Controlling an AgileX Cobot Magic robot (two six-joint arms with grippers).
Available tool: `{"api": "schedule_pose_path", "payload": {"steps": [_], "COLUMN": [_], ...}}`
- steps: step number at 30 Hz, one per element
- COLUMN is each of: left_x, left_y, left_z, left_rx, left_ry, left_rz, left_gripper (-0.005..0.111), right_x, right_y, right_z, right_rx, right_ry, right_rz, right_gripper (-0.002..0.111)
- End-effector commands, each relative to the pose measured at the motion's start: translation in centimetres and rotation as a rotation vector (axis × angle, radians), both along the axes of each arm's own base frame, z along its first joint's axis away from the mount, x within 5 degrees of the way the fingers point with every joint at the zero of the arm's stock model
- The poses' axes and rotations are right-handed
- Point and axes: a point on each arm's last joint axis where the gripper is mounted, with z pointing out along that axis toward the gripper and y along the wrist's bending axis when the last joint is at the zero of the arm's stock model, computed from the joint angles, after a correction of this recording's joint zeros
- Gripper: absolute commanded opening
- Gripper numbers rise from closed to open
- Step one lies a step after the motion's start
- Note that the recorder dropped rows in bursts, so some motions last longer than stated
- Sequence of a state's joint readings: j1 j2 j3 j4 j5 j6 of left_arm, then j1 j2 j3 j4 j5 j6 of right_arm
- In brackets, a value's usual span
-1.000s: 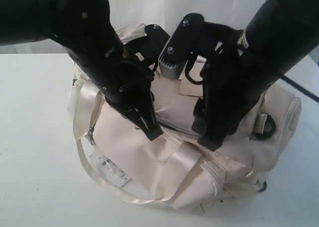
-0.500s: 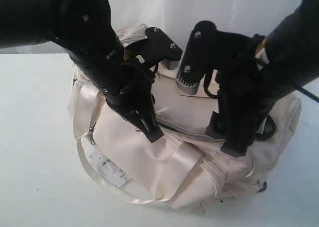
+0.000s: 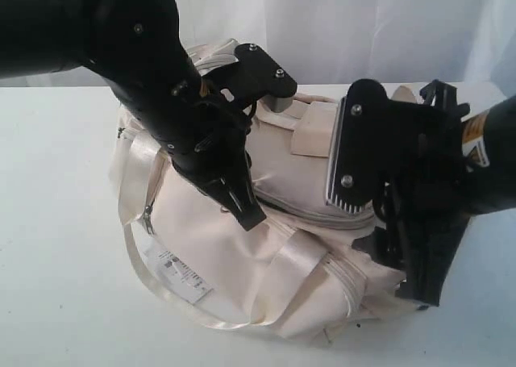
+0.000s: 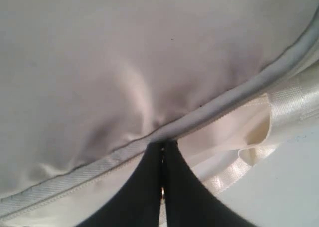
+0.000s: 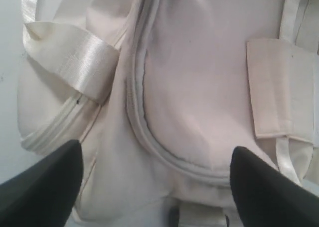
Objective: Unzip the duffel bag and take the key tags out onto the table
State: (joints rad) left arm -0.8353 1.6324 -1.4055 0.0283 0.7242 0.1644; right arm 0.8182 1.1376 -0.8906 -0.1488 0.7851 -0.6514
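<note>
The cream-white duffel bag (image 3: 234,254) lies on the white table (image 3: 56,262), its grey zipper (image 3: 306,214) running closed across the top. My left gripper (image 3: 248,216) is shut at the zipper line, and in the left wrist view its fingertips (image 4: 162,149) pinch a small metal zipper pull at the bag's piped seam (image 4: 89,167). At the bag's right end my right gripper (image 3: 407,274) hangs open, and in the right wrist view its fingers (image 5: 269,182) stand wide apart over the curved zipper (image 5: 137,112). The key tags are hidden.
A white paper label (image 3: 179,274) sticks out at the bag's front left. Satin straps (image 3: 294,262) drape over the front, and one loop (image 5: 70,52) lies beside the zipper. A flat fabric tab (image 5: 279,87) sits on the bag's top. A white curtain hangs behind.
My right arm has moved a little to the right and turned slightly, its fingers still at about the same height. The left gripper has stayed at the zipper.
</note>
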Motion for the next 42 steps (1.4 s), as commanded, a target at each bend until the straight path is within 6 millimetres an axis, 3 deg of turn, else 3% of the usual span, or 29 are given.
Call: {"api": "schedule_pose_path", "payload": {"steps": [1,17,19,20,21,22,23,29,34,42], "left_x": [-0.4,-0.5,-0.5,-0.5,-0.5,-0.5,-0.5,0.5,0.7,0.3], "left_y": [0.0,0.0,0.1,0.1,0.1,0.2,0.2,2.0,2.4,4.2], "left_z": [0.5,0.5,0.5,0.5,0.5,0.5,0.4,0.3,0.5,2.9], "left_rx": [-0.028,-0.028,-0.024,-0.024,-0.024,-0.012,-0.01,0.17,0.201,0.237], "left_ry": [0.012,0.015,0.019,0.019,0.019,0.019,0.019,-0.075,-0.104,-0.206], "left_rz": [0.001,0.004,0.004,0.004,0.004,0.002,0.002,0.114,0.122,0.173], "left_gripper": [0.0,0.0,0.0,0.0,0.0,0.0,0.0,0.0,0.0,0.0], "right_x": [0.0,0.6,0.9,0.9,0.9,0.8,0.8,0.4,0.2,0.3], "right_y": [0.3,1.4,1.6,1.7,1.7,1.6,1.5,0.8,0.5,0.0], "right_z": [-1.3,-4.9,-5.6,-5.7,-5.7,-5.6,-5.6,-6.0,-6.3,-6.4], "right_rx": [0.052,0.111,0.091,0.088,0.088,0.084,0.078,0.004,-0.03,-0.094], "right_ry": [-0.063,-0.102,-0.082,-0.077,-0.077,-0.075,-0.07,-0.016,0.013,0.012], "right_rz": [0.043,0.078,0.077,0.076,0.076,0.074,0.073,0.063,0.057,0.036], "right_gripper": [0.075,0.066,0.056,0.039,0.031,0.01,0.002,0.0,0.0,0.0]}}
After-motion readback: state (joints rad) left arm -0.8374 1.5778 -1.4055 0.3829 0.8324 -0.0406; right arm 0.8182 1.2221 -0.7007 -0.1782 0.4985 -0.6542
